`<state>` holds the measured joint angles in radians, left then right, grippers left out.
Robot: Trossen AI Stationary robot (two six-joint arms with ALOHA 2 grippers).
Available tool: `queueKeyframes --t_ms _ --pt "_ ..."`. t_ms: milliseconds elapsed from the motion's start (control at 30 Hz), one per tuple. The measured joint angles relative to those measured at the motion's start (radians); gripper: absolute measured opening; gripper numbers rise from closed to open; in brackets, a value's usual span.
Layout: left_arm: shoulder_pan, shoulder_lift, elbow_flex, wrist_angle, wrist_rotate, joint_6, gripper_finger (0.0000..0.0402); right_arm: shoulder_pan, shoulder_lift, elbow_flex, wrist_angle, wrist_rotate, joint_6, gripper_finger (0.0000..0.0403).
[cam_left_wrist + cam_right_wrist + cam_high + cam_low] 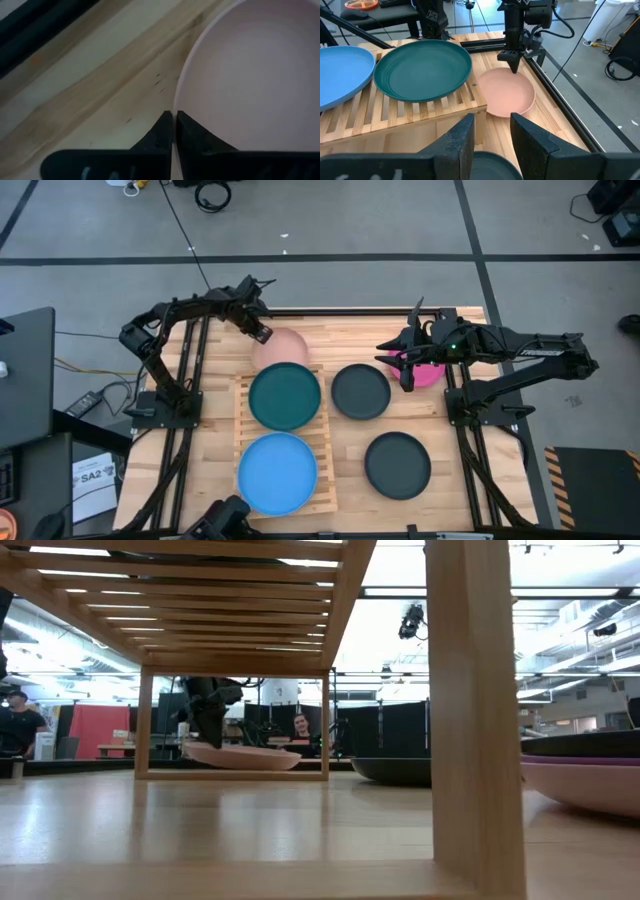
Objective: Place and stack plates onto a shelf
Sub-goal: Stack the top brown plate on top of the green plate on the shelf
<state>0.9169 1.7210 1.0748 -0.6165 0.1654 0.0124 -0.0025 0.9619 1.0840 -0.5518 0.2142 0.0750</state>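
The round matte salmon-pink plate (pixel 283 345) lies on the plank surface (pixel 450 480) just beyond the light wooden slatted shelf (pixel 322 430), part-hidden by the teal plate (pixel 285 395) resting there beside a blue plate (pixel 277 472). The left gripper (pixel 262 330) is pinched tight on its far rim, likely to lift it for stacking. The right gripper (pixel 407 372), half-spread, hovers over a mostly hidden magenta plate (pixel 432 373); whether it grips is unclear.

The teal plate (pixel 285 395) covers part of the salmon pink plate (pixel 284 347); the right gripper (pixel 408 370) hides most of the magenta plate (pixel 430 374).
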Motion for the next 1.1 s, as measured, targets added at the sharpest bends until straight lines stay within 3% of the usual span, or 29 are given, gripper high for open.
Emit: queueKeyframes --t_ms 433,567,1100 --pt "0.0 0.0 0.129 -0.25 -0.047 -0.001 0.0014 0.0 0.0 0.0 0.0 0.0 0.0 0.0132" --pt "-0.006 -0.018 0.162 -0.319 -0.105 0.0 0.0014 0.0 0.0 0.0 -0.003 0.0 0.0 0.0132" --pt "-0.012 -0.26 0.257 -0.4 -0.336 -0.055 0.0013 0.0 0.0 0.0 -0.006 0.0 0.0 0.0132"
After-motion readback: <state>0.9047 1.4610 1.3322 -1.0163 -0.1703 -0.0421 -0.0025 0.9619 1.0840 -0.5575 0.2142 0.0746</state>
